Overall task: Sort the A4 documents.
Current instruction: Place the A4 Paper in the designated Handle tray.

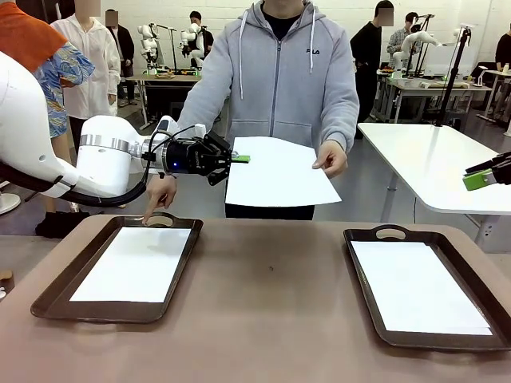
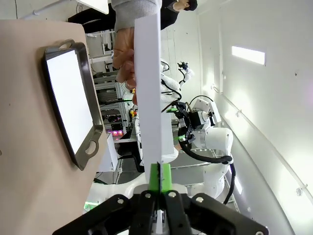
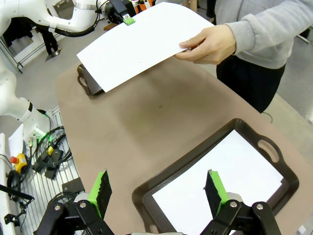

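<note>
Looking from near to far, you saw one sheet (image 1: 136, 263) in the left tray (image 1: 48, 299), overlapping sheets (image 1: 419, 287) in the right tray (image 1: 363, 283); the right gripper (image 3: 157, 188) stood wide open and empty. Beyond, the left gripper (image 1: 239, 159) was closed on the held sheet's (image 1: 279, 171) side edge, the person's hand (image 1: 330, 157) holding its other edge.

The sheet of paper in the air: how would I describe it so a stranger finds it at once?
Look past the far edge of the brown table, in front of the person in the grey hoodie. The white sheet hangs there, pinched by the person's hand and the left gripper. Unlike the other sheets, it lies in no tray.
</note>
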